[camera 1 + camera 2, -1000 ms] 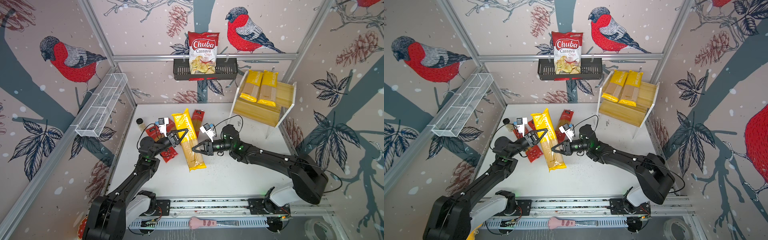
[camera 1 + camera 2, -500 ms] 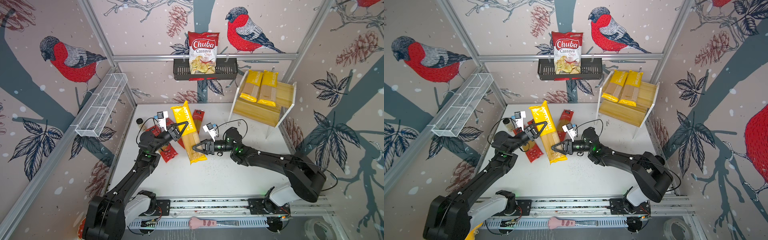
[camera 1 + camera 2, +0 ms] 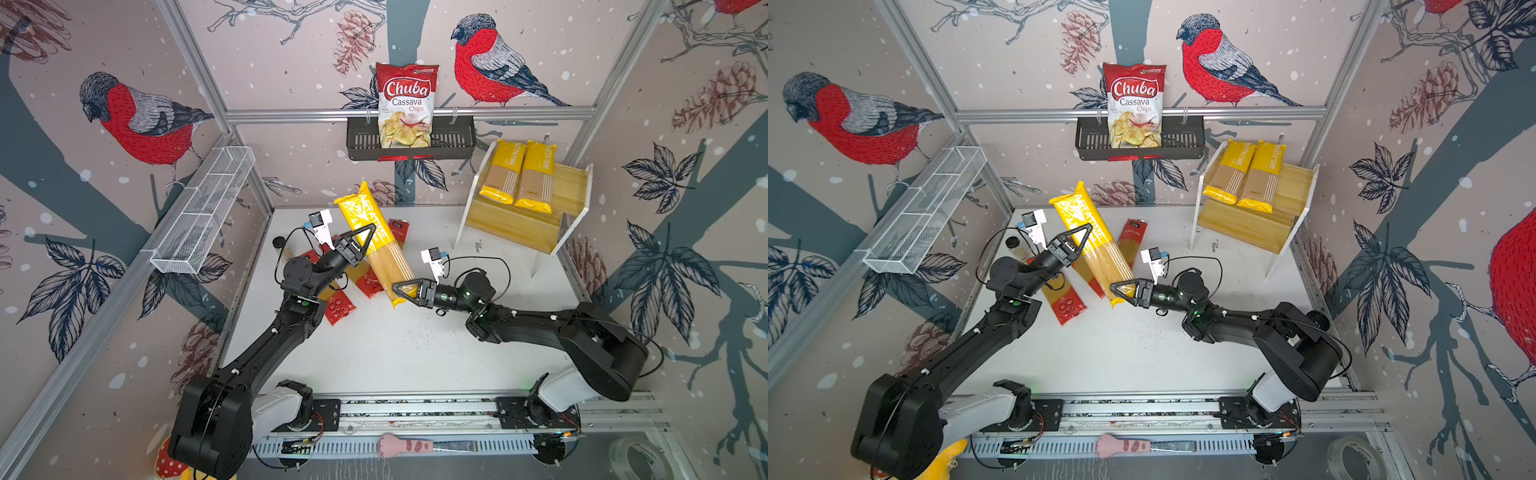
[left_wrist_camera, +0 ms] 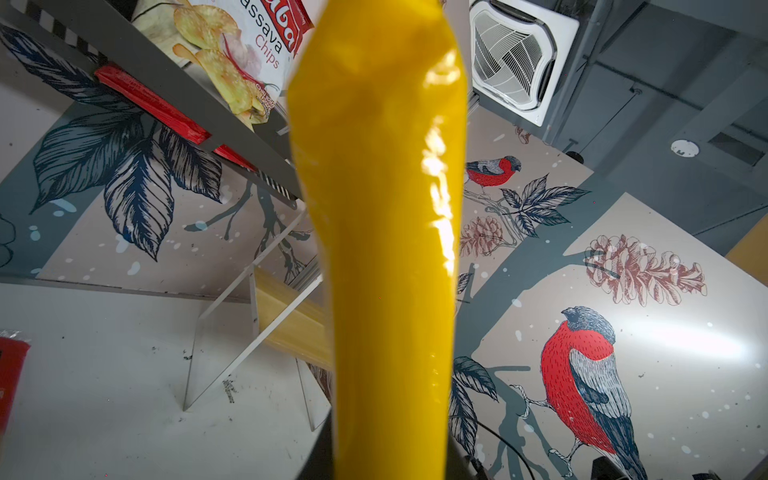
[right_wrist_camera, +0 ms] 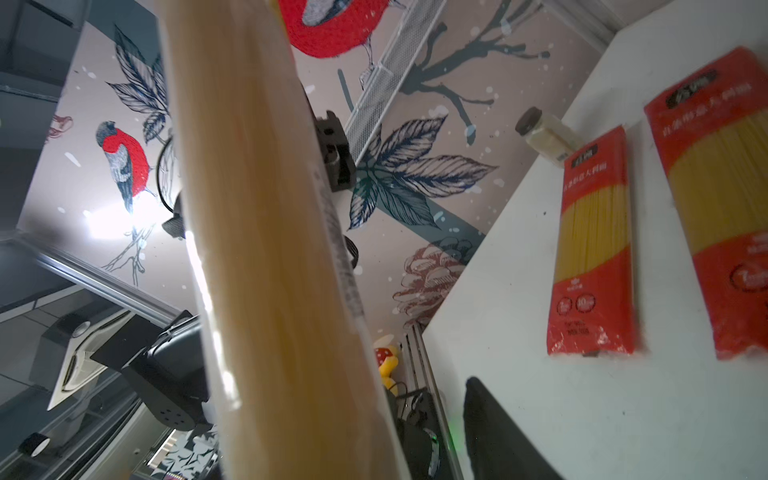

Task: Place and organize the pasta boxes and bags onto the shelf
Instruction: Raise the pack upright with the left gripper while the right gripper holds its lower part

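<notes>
Left gripper [image 3: 365, 235] clamps a long yellow "PASTATIME" spaghetti packet [image 3: 384, 257]; right gripper [image 3: 398, 289] stands parted at its lower end. Red-white "Chuba Cassava Chips" bag [image 3: 407, 104] behind.

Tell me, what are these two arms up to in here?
They are putting pasta packets on the shelf. Two yellow packets already lie on it. The left fingers grip a third yellow packet, raised at a slant above the table. The right fingers look open around its lower end. Three red packets lie on the table.
</notes>
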{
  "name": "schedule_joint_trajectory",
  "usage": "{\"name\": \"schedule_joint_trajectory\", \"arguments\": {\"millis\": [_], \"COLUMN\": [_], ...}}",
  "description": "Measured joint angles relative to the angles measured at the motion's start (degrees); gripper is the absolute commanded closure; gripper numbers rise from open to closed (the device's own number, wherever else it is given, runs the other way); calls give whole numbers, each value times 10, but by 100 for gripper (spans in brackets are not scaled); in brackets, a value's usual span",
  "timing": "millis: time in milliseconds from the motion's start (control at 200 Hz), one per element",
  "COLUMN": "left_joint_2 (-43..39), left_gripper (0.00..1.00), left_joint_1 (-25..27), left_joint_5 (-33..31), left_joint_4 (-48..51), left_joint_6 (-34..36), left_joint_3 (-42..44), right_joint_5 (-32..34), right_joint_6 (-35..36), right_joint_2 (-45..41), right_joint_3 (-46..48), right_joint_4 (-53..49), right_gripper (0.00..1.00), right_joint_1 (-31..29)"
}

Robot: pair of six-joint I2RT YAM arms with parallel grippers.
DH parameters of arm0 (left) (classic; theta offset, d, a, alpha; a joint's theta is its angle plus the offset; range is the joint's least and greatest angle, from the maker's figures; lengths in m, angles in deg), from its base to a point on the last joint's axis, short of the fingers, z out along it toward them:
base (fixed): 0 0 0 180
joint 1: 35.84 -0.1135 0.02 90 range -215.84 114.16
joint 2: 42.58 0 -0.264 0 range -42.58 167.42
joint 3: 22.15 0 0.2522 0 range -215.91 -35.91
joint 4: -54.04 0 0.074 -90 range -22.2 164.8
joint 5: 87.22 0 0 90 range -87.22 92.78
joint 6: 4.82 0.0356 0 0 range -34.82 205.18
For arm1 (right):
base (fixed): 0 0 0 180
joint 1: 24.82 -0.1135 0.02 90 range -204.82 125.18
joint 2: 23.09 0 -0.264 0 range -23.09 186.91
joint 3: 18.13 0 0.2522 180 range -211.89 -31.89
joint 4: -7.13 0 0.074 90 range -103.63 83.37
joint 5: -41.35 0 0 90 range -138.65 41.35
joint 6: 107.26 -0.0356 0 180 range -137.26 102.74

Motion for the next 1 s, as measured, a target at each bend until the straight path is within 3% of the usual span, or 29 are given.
{"name": "schedule_joint_trajectory", "arguments": {"millis": [270,500,720,1001], "left_joint_2": [2,7,12,12], "left_gripper": [78,78,76,59], "left_joint_1": [9,12,13,13], "left_joint_5": [-24,-26,-33,-48], "left_joint_4": [-18,-19,-21,-17], "left_joint_6": [-1,-2,-2,-2], "left_joint_3": [-1,-2,-3,-6], "right_joint_5": [69,87,95,90], "right_joint_6": [-52,-51,-51,-37], "right_joint_2": [15,21,26,18], "right_joint_3": [24,26,19,10], "right_joint_4": [119,140,139,134], "right_gripper": [51,54,68,78], "right_joint_1": [-8,-21,-24,-20]}}
